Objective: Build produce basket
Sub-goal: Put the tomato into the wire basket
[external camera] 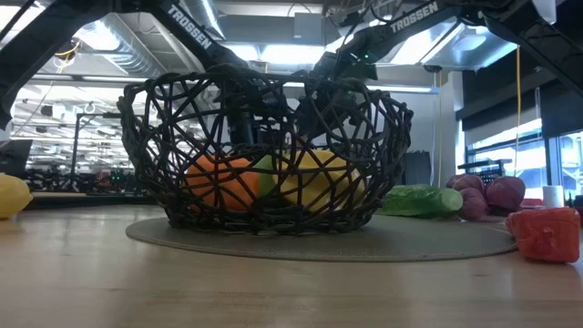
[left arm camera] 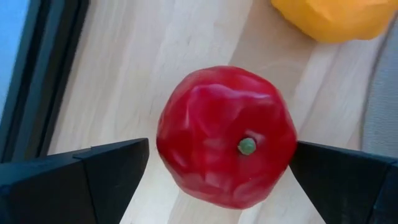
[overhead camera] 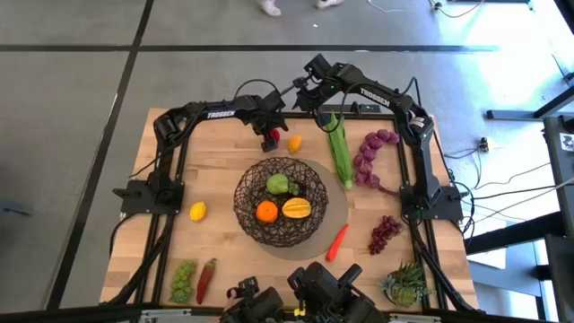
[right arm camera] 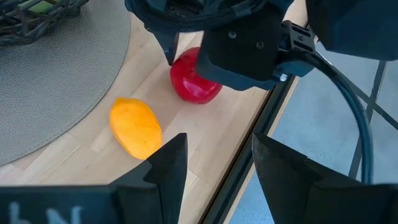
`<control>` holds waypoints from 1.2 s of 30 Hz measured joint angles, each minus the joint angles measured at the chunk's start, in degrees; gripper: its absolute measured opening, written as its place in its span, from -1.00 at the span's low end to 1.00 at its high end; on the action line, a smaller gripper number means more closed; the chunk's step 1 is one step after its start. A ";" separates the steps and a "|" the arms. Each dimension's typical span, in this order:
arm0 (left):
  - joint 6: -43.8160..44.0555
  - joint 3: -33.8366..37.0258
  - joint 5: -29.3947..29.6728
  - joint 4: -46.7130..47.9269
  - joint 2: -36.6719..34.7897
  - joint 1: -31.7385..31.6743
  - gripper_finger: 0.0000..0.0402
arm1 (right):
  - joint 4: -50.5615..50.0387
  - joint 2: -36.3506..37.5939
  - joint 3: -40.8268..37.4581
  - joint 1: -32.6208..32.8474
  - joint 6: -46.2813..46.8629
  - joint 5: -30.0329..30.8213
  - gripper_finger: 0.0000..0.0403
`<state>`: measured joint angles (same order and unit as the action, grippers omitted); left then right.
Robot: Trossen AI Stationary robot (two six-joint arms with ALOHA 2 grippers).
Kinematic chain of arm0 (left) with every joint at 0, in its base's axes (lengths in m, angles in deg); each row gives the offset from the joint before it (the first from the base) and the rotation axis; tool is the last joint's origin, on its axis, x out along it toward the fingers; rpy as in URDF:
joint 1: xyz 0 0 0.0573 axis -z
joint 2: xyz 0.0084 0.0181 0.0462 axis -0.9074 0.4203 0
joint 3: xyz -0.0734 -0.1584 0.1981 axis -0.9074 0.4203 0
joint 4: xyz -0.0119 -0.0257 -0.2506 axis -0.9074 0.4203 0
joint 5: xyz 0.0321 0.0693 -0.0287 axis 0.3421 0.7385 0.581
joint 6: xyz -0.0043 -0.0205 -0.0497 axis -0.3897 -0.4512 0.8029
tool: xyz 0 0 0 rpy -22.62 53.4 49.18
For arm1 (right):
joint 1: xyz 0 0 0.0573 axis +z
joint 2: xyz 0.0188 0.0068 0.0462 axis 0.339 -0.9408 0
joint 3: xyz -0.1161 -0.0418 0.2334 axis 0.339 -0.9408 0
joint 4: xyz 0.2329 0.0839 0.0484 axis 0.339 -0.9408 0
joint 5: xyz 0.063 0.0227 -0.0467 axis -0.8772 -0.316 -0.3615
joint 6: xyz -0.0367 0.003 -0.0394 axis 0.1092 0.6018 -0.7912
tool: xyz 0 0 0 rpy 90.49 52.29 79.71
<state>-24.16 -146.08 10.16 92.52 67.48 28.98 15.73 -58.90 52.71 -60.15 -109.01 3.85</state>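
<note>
Basket roughly a third filled, by my read: the round dark wire-mesh basket (overhead camera: 282, 213) sits mid-bench on its grey round mat (overhead camera: 334, 212) and holds four pieces so far – a green apple (overhead camera: 278, 185), a small dark-green piece, an orange (overhead camera: 266, 212) and a yellow-orange star fruit. Still loose on the wooden bench (overhead camera: 224, 256): a shiny red apple (left arm camera: 226, 135) and a small orange-yellow fruit (overhead camera: 294, 143) at the far edge, a long green leafy stalk (overhead camera: 340, 149), a curved string of dark purple fruit (overhead camera: 372, 158), a purple grape bunch (overhead camera: 386, 232), an orange-red carrot (overhead camera: 336, 242) lying partly on the mat's near rim, a yellow lemon (overhead camera: 198, 212), green grapes (overhead camera: 184, 280) and a red chilli (overhead camera: 206, 279). The spiky green succulent (overhead camera: 406, 283) in the near right corner isn't produce, so I'd leave it. Left claw (left arm camera: 217, 171) is down over the red apple, jaws wide open with one finger on each side – not clamped yet, visible gaps both sides in the wrist view. So the red apple looks like pick number five, grasp pending. Right claw (right arm camera: 214, 165) is open and empty, hanging above the far bench edge just beside the left one, looking down at the red apple and the orange-yellow fruit. Most of the load remains.
</note>
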 joint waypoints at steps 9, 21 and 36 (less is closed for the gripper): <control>1.90 0.00 1.32 0.00 0.00 -0.02 0.83 | -0.01 0.00 0.00 0.00 0.00 0.00 -0.12; 4.30 0.00 1.34 0.00 0.00 0.00 0.42 | -0.02 0.00 0.00 0.00 0.00 0.02 -0.12; 4.94 -0.07 1.61 0.79 -0.07 -0.04 0.18 | -0.02 0.00 0.00 0.00 0.00 0.00 -0.12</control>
<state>-19.22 -146.14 11.76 93.31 67.42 28.94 15.71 -58.90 52.71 -60.15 -109.01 3.85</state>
